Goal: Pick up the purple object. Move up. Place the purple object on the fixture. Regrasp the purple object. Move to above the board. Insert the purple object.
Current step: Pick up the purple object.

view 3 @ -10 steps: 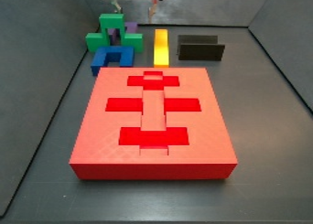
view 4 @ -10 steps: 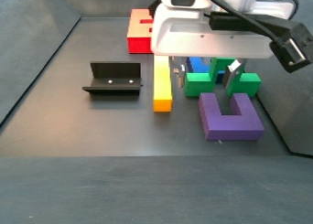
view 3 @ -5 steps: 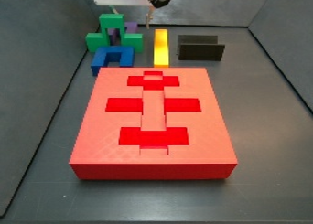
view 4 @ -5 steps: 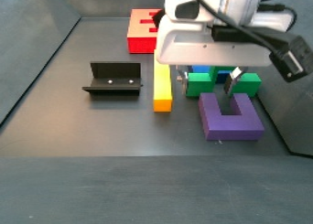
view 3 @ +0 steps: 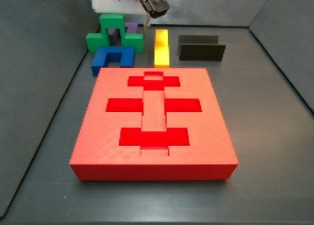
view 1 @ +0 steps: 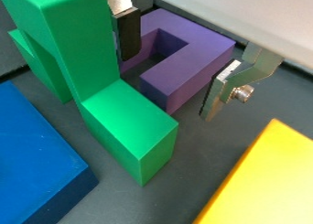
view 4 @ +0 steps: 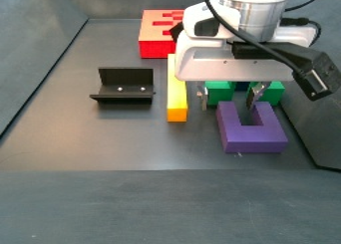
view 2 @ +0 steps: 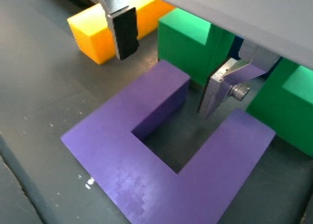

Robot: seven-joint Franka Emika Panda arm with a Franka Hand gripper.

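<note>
In both wrist views: gripper (view 1: 184,63) (view 2: 171,61) low over the purple object (view 1: 184,61) (view 2: 171,150), jaws spread wide, one finger (view 2: 226,86) inside its slot, the other outside a prong. Nothing held.

In a side view: purple object (view 4: 250,128) flat on the floor beside the green block (view 4: 273,89) and yellow bar (view 4: 176,94), open end toward the green block. Fixture (view 4: 124,87) well apart; board (view 4: 160,34) behind.

No writing seen.

Grey floor (view 4: 80,148) under board (view 3: 153,118), blocks
</note>
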